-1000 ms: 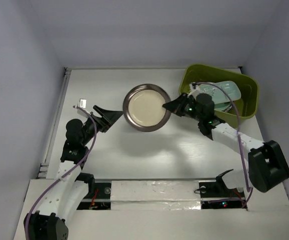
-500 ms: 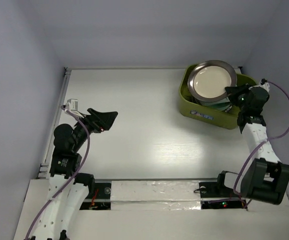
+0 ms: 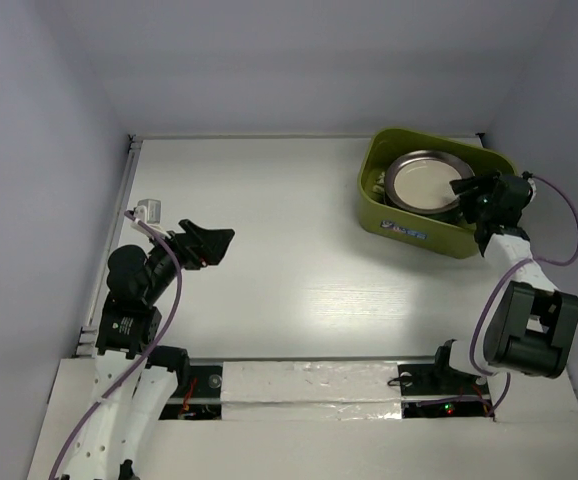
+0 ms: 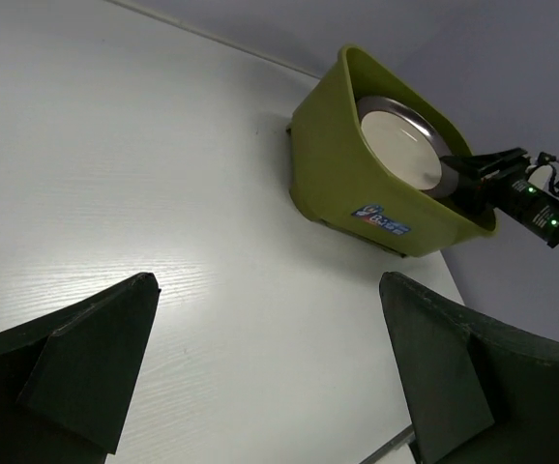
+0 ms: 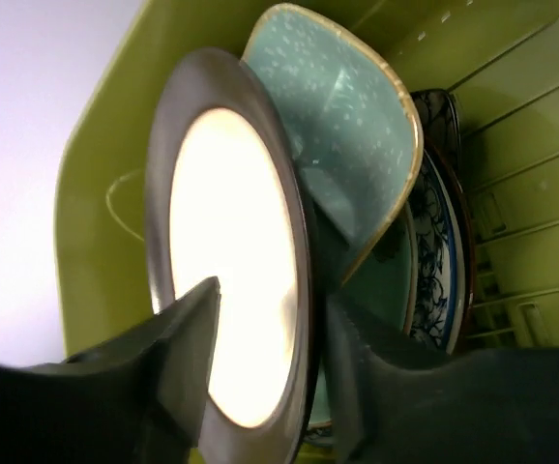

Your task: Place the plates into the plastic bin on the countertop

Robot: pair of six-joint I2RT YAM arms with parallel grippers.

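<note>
Top view, plastic bin: stands on the countertop, with its labelled wall facing the arm bases.
Top view, cream plate: lies inside the plastic bin, face up and slightly tilted, on top of other dishes.
Top view, right gripper: hangs over the plastic bin's right rim, at the cream plate's right edge. Its grip cannot be judged from here.
Top view, left gripper: well apart from the plastic bin, far to its left, holding nothing.
Left wrist view, left gripper: fingers are spread wide with bare countertop between them, and the plastic bin lies beyond.
Left wrist view, cream plate: leans inside the plastic bin with its face showing above the near wall.
Right wrist view, right gripper: fingers are apart, one on each side of the cream plate's metal rim, with slack beside the rim, so it is not clamped.
Right wrist view, mint rectangular plate: just behind the cream plate, inside the plastic bin.
Right wrist view, blue-floral plate: behind the mint rectangular plate, nearer the plastic bin's slotted surface.
</note>
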